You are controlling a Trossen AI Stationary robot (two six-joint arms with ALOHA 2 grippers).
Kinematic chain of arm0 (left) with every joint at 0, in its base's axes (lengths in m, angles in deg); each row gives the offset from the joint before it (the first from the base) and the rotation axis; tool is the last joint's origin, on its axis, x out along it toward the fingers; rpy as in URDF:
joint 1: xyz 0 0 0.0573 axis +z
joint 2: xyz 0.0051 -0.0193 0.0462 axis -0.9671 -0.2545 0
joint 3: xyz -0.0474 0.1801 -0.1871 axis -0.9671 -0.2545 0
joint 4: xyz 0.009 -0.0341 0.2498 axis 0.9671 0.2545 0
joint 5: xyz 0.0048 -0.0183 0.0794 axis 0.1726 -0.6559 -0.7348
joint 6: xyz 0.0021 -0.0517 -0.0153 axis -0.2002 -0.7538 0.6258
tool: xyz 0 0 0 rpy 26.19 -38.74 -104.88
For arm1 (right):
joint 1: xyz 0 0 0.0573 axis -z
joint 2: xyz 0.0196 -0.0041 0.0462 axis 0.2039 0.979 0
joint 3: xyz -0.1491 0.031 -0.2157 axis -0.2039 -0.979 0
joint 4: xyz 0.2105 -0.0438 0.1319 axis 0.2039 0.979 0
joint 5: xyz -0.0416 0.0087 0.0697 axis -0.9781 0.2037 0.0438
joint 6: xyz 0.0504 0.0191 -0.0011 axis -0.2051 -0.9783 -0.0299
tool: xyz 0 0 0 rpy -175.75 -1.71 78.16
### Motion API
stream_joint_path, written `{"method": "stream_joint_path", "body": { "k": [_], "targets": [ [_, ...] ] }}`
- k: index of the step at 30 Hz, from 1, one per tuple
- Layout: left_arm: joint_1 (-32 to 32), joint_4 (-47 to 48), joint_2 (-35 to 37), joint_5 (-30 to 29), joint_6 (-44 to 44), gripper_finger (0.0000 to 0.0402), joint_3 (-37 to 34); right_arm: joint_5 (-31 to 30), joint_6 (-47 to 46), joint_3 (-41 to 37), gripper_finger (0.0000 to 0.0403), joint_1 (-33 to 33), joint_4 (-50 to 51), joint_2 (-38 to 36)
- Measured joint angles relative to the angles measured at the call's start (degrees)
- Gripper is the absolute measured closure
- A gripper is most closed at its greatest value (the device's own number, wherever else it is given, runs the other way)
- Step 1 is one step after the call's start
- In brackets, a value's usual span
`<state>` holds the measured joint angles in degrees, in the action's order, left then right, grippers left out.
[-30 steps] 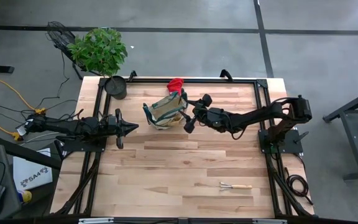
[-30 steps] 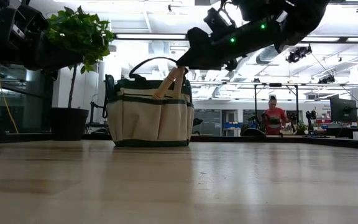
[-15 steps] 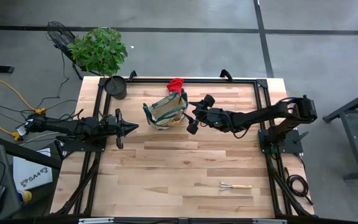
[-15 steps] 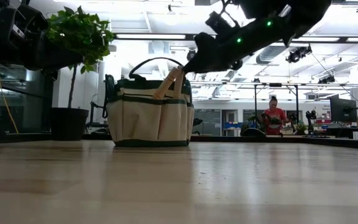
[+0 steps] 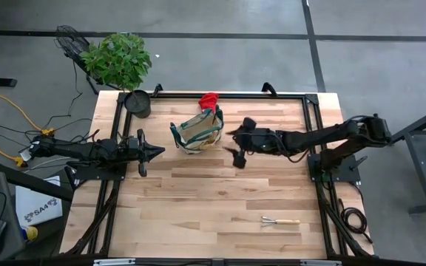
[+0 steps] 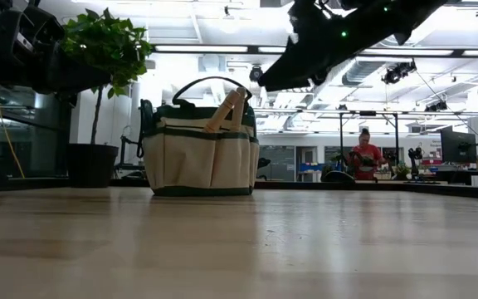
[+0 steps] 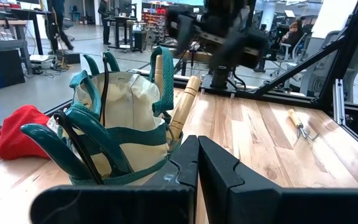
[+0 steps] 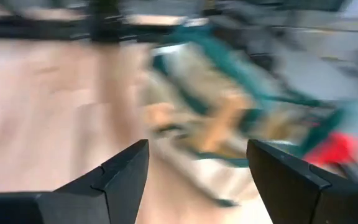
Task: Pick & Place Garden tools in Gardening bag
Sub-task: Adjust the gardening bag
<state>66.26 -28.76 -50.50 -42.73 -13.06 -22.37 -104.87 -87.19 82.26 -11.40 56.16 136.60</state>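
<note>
The tan gardening bag (image 5: 197, 131) with green trim stands upright on its base at the table's far middle. Two wooden handles (image 7: 185, 102) stick out of its outer pockets and also show in the low view (image 6: 226, 108). The red glove (image 5: 209, 99) lies on the table behind the bag. A wooden-handled mini rake (image 5: 281, 221) lies at the near right. My right gripper (image 5: 235, 142) is open and empty in the air, just right of the bag (image 8: 229, 118). My left gripper (image 5: 154, 151) is shut and empty, left of the bag (image 7: 123, 124).
A black pot (image 5: 137, 103) with a green plant stands at the far left corner. Bare wood lies in front of the bag and across the near half of the table. A person (image 6: 363, 154) stands far off in the room behind.
My right gripper has drawn back from the bag's mouth toward the table's right edge, staying open and empty. In the low view it has shifted a little to the right. The bag and the handles in it have stayed still.
</note>
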Motion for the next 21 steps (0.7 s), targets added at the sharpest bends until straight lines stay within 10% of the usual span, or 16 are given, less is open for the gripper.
{"method": "stream_joint_path", "body": {
  "k": [6, 21],
  "targets": [
    [0.0, 0.0, 0.0, 0.0, 0.0, 0.0398, 0.0, 17.0, 2.9, 0.0, 0.0140, -0.1, -0.6, 0.0],
    [0.0, 0.0, 0.0, 0.0, 0.0, 0.0398, 0.0, 19.2, 5.8, 0.0, 0.0140, -3.4, -6.9, 0.0]
  ]
}}
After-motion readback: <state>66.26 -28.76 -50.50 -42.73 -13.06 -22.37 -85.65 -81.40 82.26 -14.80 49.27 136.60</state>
